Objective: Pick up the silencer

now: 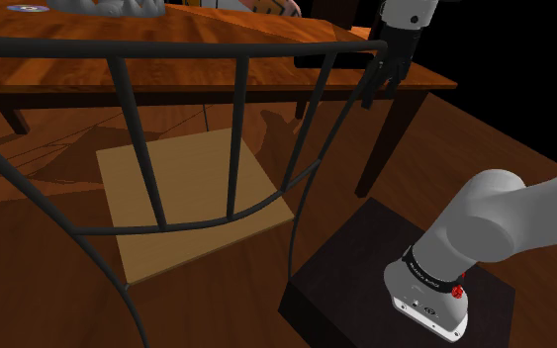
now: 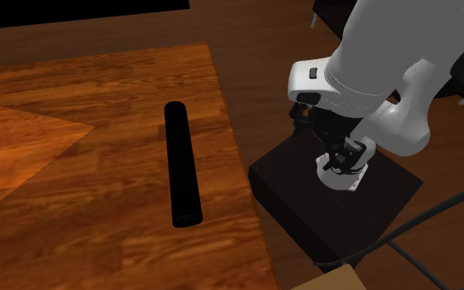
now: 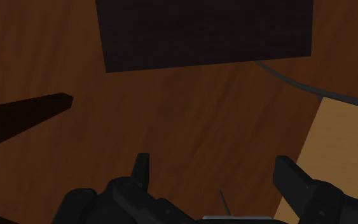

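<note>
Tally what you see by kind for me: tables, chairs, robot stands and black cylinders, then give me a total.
Wooden table: 1
Chair: 1
Dark stand: 1
Black cylinder, the silencer: 1
Total: 4

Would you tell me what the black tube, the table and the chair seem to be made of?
The black tube looks matte, metal or plastic: evenly black, no grain. The table looks like polished wood: reddish-brown grain with sheen. The chair frame looks like thin dark metal rod, bent in curves; its seat is a flat tan board, perhaps wood.
</note>
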